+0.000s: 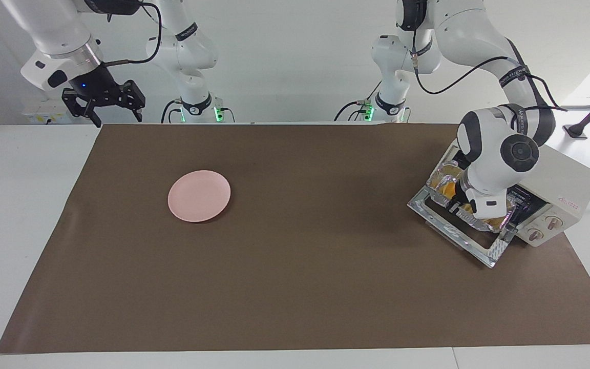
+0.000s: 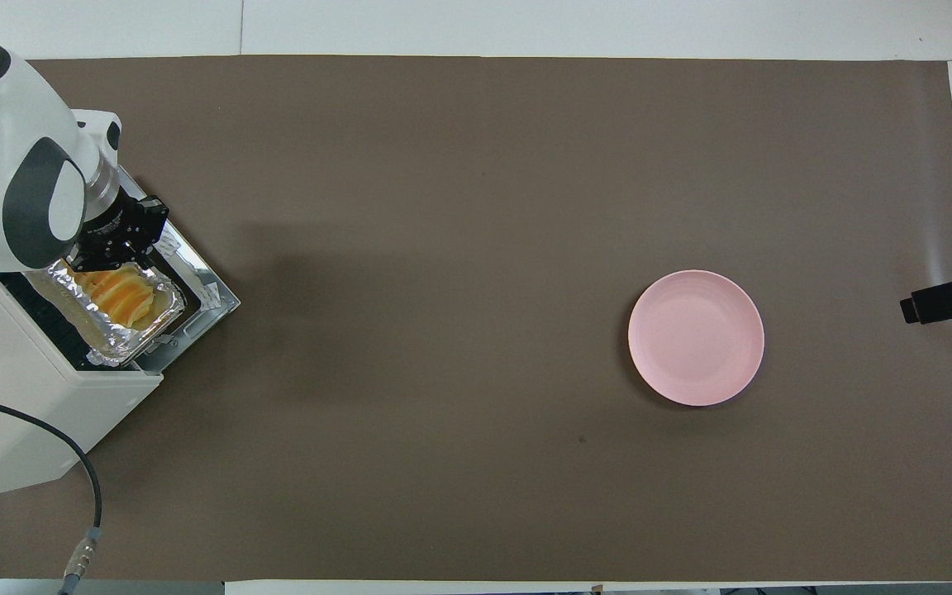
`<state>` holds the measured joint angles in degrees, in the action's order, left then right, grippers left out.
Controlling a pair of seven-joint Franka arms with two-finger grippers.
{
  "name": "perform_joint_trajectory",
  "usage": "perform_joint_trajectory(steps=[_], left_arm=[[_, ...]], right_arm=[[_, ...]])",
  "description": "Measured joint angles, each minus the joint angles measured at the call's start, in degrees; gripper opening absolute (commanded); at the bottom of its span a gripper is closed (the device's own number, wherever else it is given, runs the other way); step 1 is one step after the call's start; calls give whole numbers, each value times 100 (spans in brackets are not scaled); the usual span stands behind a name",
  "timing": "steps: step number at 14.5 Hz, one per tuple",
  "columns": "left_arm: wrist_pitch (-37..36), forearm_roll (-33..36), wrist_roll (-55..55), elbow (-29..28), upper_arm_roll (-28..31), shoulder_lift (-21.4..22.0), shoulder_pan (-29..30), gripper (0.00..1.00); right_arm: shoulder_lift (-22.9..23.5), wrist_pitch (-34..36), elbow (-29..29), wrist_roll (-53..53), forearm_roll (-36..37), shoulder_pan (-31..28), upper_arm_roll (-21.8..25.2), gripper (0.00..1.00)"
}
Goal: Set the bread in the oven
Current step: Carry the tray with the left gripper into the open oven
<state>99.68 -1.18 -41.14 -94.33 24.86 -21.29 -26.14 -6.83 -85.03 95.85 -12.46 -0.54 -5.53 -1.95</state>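
Bright, even light, soft shadows on the brown mat (image 1: 295, 266), glare off the foil tray (image 2: 116, 339).

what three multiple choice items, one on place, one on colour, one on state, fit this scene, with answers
1. Where is the bread?
A. on the plate
B. in the foil tray at the oven mouth
C. bare on the brown mat

2. What colour is the plate?
A. pink
B. blue
C. green

3. How is the oven door?
A. shut
B. dropped open
C. missing

Answers: 1 B, the yellow slices lie in the tray held by the left gripper; 2 A, the round plate is pink; 3 B, the glass door lies flat in front.
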Motion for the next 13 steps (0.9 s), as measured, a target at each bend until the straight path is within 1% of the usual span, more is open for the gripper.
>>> perform_joint_trajectory(steps=[6,13], left_arm=[[-4,19,209,-62,90,18,122,0],[-129,199,503,-86,159,29,257,0]], right_arm=[[0,0,0,0,0,0,0,100],[0,0,0,0,0,0,0,100]])
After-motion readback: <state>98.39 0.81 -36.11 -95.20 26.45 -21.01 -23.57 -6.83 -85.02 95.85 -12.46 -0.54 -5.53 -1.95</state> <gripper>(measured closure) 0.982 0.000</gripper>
